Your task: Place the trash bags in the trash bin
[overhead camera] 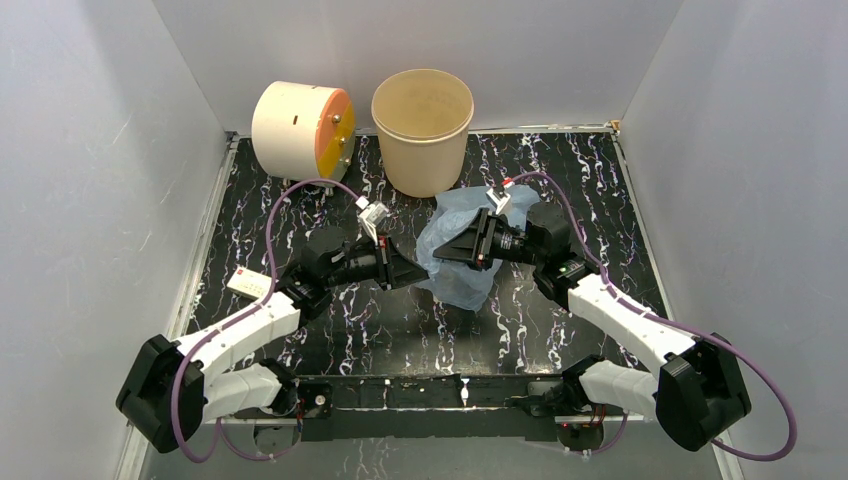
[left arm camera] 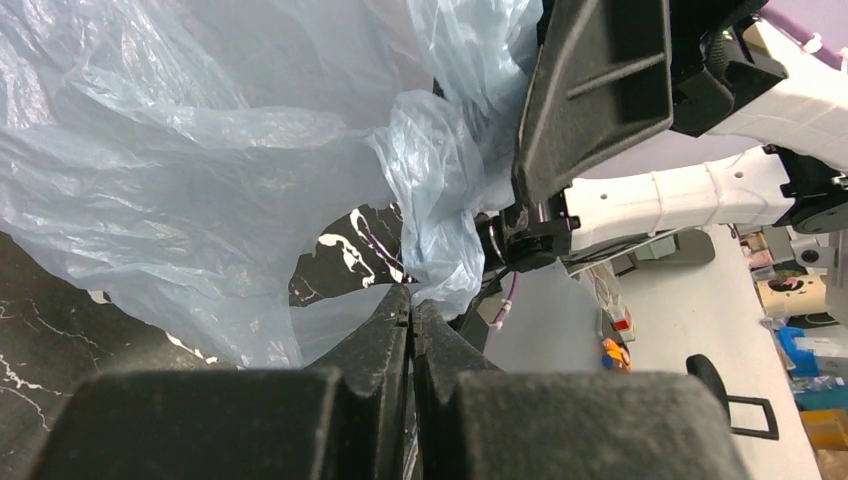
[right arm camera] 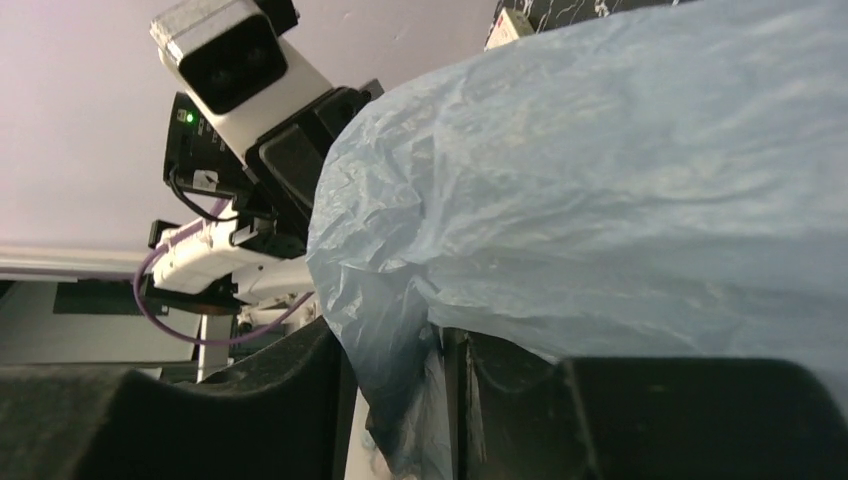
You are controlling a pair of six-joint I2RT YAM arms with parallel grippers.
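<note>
The pale blue trash bag (overhead camera: 458, 285) hangs crumpled above the black marbled table (overhead camera: 560, 190), just in front of the tan trash bin (overhead camera: 422, 150), which stands upright and empty at the back. My left gripper (overhead camera: 410, 272) is at the bag's left edge; in the left wrist view its jaws (left arm camera: 411, 298) are pressed together with a fold of the bag (left arm camera: 200, 150) pinched at the tips. My right gripper (overhead camera: 447, 247) lies over the bag from the right, its jaws apart. In the right wrist view (right arm camera: 395, 350) the bag (right arm camera: 600, 200) drapes over and hangs between them.
A cream drum with an orange face (overhead camera: 300, 130) lies on its side left of the bin. A small white card box (overhead camera: 250, 284) lies at the table's left edge beside my left arm. White walls enclose the table on three sides.
</note>
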